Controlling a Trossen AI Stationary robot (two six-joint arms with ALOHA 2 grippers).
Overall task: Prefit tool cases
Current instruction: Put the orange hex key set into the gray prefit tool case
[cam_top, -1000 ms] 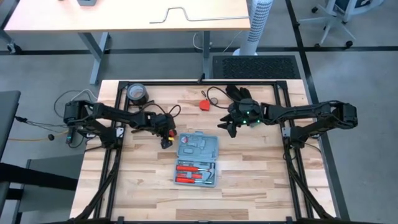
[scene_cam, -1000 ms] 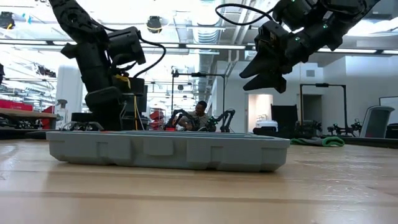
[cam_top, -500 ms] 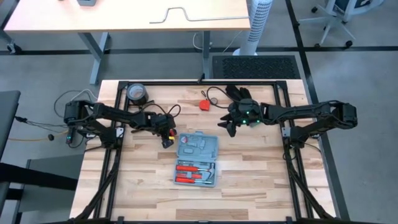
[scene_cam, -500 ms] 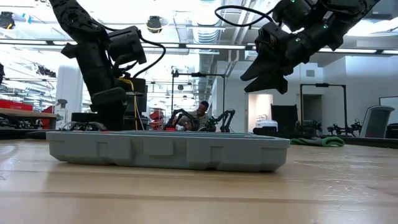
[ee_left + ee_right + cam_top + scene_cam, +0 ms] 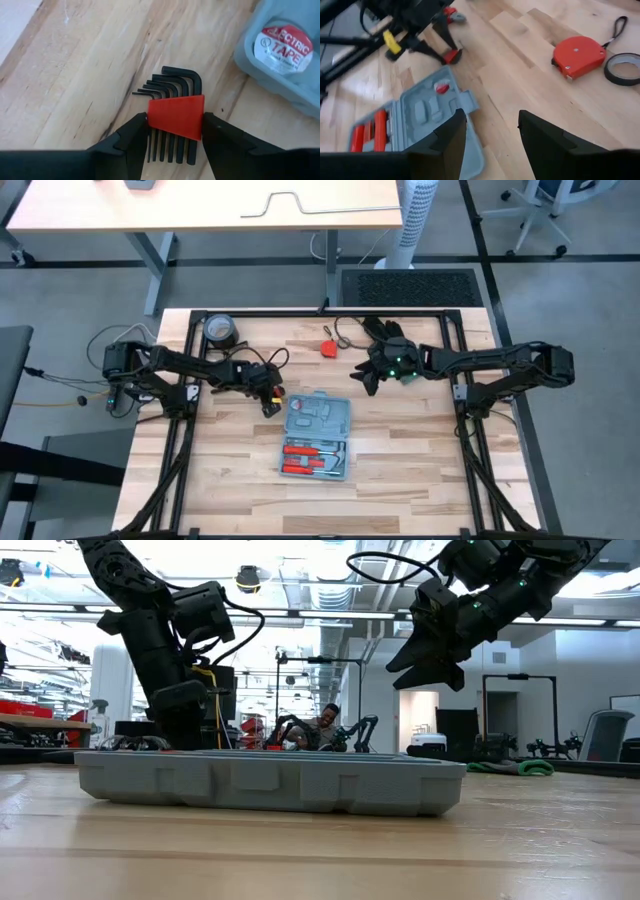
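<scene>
Red hex-key set (image 5: 176, 116), unmoved

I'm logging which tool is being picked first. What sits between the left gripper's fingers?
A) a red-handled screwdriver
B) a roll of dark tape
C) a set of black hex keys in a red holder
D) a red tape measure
C: the left wrist view shows the left gripper with its fingers on either side of the red holder of the hex key set, lying on the table.

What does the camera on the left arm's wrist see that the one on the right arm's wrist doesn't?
Only the left wrist view shows the left pincer closed on a red holder of black hex keys, seen up close on the wooden table. Only the right wrist view shows the red tape measure, a dark tape roll and the open right pincer. Both show the blue-grey tool case with its round red-and-white tape label.
</scene>
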